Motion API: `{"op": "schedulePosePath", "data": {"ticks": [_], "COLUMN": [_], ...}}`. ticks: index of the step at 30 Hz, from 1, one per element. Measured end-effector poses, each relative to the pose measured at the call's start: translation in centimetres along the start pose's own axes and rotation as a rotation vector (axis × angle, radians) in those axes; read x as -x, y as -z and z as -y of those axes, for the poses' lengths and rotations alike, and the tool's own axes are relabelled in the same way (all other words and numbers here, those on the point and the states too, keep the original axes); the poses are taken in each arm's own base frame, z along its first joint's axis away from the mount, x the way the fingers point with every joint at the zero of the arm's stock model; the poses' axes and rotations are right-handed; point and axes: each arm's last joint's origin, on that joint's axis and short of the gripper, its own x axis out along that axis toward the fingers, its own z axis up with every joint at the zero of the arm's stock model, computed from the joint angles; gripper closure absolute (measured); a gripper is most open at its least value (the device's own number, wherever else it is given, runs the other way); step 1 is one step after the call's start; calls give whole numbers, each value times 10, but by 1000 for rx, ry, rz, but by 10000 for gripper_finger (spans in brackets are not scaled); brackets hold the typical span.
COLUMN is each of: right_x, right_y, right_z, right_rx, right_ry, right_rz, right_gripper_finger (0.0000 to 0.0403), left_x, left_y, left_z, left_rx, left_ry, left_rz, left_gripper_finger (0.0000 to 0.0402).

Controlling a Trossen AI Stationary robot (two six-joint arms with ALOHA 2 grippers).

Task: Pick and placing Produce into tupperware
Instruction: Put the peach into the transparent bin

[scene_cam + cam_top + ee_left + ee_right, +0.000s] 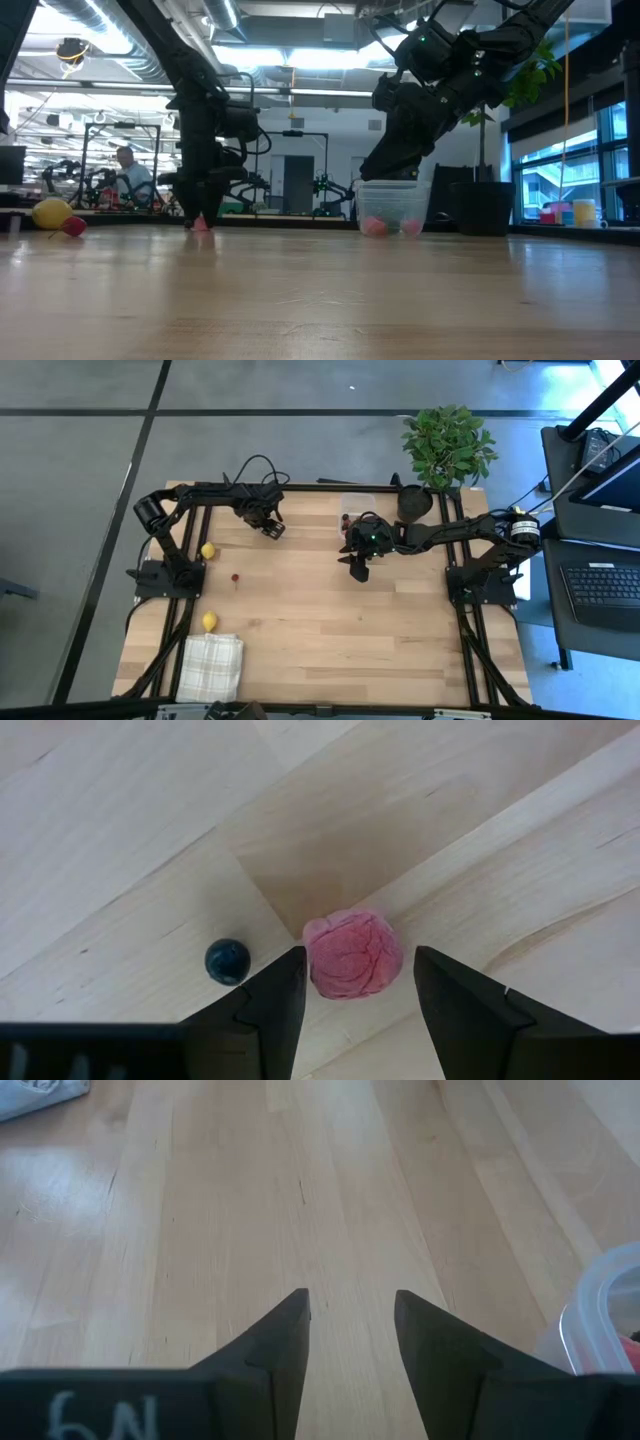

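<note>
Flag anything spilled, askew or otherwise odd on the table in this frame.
Nothing stands out. The tupperware sits upright with pink pieces inside, two lemons and a red berry lie loose on the wood, and the left claw brackets a raspberry.

High cam looks straight down on whole table [330, 620]. Low cam sits at tabletop height, facing level across into the room. Wrist cams look close past own fingers at wood. High + low share tupperware [393, 207] at far edge.
</note>
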Motion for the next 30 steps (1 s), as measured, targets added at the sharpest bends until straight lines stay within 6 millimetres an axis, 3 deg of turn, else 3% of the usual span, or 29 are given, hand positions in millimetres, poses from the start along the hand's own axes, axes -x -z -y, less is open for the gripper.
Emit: {"op": "schedulePosePath", "data": {"ticks": [5,17,25,30], "right_x": [0,0,0,0], "right_y": [0,0,0,0], "right_z": [0,0,0,0], "right_rx": [0,0,-53,-110], "right_ry": [0,0,-1,-1], "right_rz": [-1,-1,3,5], "right_gripper_finger": [251,251,251,251], "left_x": [0,0,2,12], "left_y": [0,0,0,3], "left_z": [0,0,0,11], "left_rx": [0,-1,-86,-211], "left_ry": [0,0,9,29], "left_rz": [0,1,5,46], "left_gripper_finger": [230,304,307,309]}}
